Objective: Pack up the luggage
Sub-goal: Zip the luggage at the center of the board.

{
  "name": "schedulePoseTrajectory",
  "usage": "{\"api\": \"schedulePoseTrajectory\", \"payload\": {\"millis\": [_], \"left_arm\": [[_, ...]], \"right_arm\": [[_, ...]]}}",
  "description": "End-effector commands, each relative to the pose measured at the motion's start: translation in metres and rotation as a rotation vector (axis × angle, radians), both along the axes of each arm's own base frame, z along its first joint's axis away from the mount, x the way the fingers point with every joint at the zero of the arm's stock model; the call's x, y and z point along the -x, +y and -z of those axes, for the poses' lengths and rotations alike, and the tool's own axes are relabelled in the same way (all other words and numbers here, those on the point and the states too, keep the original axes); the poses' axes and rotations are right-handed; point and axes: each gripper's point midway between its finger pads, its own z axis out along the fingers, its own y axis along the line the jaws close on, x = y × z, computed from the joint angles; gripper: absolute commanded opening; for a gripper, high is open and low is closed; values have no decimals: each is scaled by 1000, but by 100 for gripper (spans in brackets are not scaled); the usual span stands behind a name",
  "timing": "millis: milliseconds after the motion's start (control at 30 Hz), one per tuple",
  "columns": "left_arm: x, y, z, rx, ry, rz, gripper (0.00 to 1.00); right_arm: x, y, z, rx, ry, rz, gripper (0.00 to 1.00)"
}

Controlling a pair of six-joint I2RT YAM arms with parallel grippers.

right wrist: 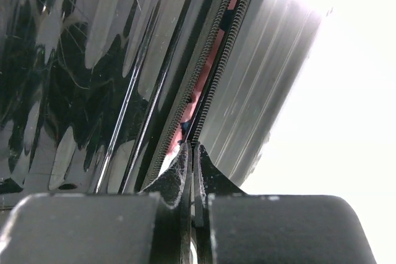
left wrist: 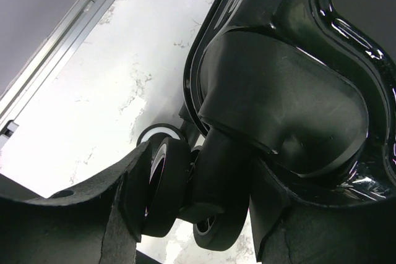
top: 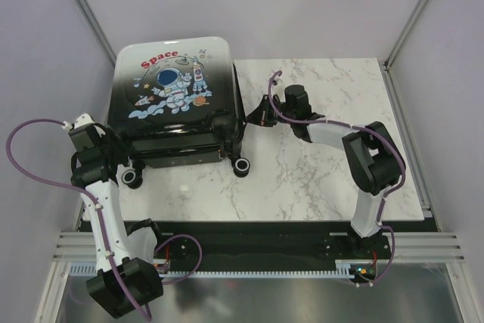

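The luggage (top: 178, 104) lies flat on the marble table (top: 333, 179), over towards ten o'clock from the middle, astronaut print facing up and lid down on its lower half. The packing itself looks finished, so I'd say the step in hand is zipping it shut. The right gripper (top: 261, 111) has its nose against the case's three o'clock side. From its own camera the fingertips (right wrist: 176, 174) are pinched tight together right on the zipper (right wrist: 226, 54). The two rows of teeth there are still parted, with a sliver of something pinkish-red showing through the gap. Whether a pull tab is caught between those tips I can't tell; they hide the spot. The left gripper (top: 125, 166) is down at the seven o'clock corner, jaws apart and straddling the caster wheel (left wrist: 167, 187). One finger sits against the tread, and it appears to be steadying the case. Whether it is really clamped on the wheel or only cradling it, I can't make out. If the tab is in hand, the next move, to my eye, calls for a steady drag along the seam, following its curve round the corner. The left arm would have to hold that corner firm so the case doesn't swivel on the table. The other near wheel (top: 241, 166) stands free, so a skewed pull could easily slide the whole thing.
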Motion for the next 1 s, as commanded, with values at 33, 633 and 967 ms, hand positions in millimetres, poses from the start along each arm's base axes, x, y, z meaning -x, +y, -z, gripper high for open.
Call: {"api": "schedulePoseTrajectory", "payload": {"millis": [33, 633, 967], "left_arm": [[26, 53, 2, -96, 62, -310, 2], [24, 52, 4, -99, 55, -291, 2], [15, 58, 2, -121, 14, -287, 2]], "right_arm": [[37, -8, -3, 7, 50, -78, 0], [137, -10, -9, 18, 130, -201, 0], [202, 11, -36, 20, 121, -331, 0]]}}
